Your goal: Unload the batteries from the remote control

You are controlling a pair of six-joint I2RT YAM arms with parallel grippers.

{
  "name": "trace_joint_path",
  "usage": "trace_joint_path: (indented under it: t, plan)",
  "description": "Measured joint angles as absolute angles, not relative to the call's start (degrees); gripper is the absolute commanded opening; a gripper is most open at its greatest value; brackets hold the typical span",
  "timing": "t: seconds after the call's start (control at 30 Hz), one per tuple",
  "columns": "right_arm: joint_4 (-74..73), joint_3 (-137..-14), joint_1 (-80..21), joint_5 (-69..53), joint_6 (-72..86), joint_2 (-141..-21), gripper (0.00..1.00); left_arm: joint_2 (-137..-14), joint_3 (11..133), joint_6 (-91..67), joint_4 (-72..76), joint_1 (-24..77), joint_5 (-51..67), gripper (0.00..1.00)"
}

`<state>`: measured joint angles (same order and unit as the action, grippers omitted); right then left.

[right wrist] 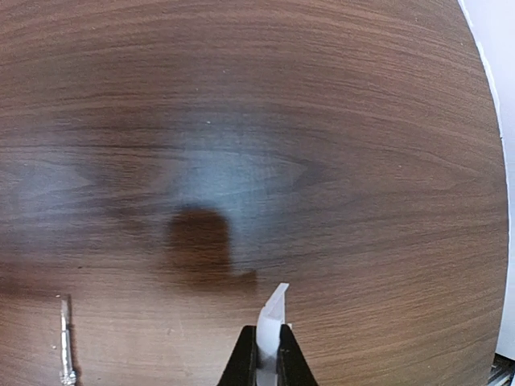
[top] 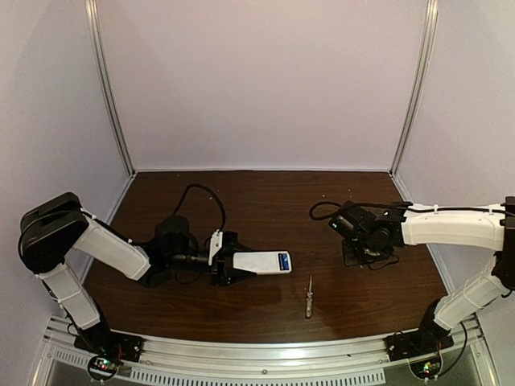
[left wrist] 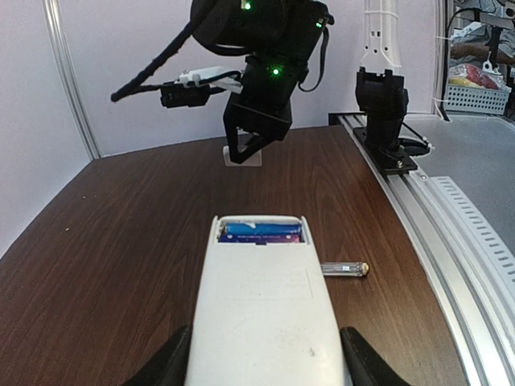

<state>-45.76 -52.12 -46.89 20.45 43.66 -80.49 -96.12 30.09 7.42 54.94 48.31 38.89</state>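
Left gripper (top: 228,264), jaws half spread, clamps the remote control (top: 261,262) by its long edges; the batteries (left wrist: 261,233) sit in its uncovered far end. Right gripper (right wrist: 263,342), closed tight, pinches the small white cover (right wrist: 273,310) above bare table (top: 362,297), well apart. A screwdriver (top: 308,296) lies between them, nearer the front rail (top: 282,350).

Left gripper (top: 228,260) lies low, jaws partly spread; right gripper (right wrist: 264,360) points down, pinched tight.
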Motion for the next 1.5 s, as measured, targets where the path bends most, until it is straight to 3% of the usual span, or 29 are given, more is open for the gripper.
trace_joint_path:
  t: [0.17, 0.67, 1.07, 1.5]
  plan:
    - [-46.7, -52.3, -46.9, 22.1, 43.6, -84.3, 0.01, -96.1, 31.5, 7.4, 52.7, 48.3, 39.3, 0.00]
    - [-41.6, -52.3, -46.8, 18.0, 40.3, -91.0, 0.24, -97.2, 33.1, 4.1, 52.2, 48.0, 31.5, 0.00]
    - [-40.1, -52.3, -46.2, 13.6, 38.8, -87.0, 0.37, -97.0, 30.7, 4.0, 54.5, 46.5, 30.0, 0.00]
    - [-35.2, -50.2, -47.6, 1.6, 40.3, -76.7, 0.74, -99.9, 24.2, 7.7, 67.0, 45.1, 36.3, 0.00]
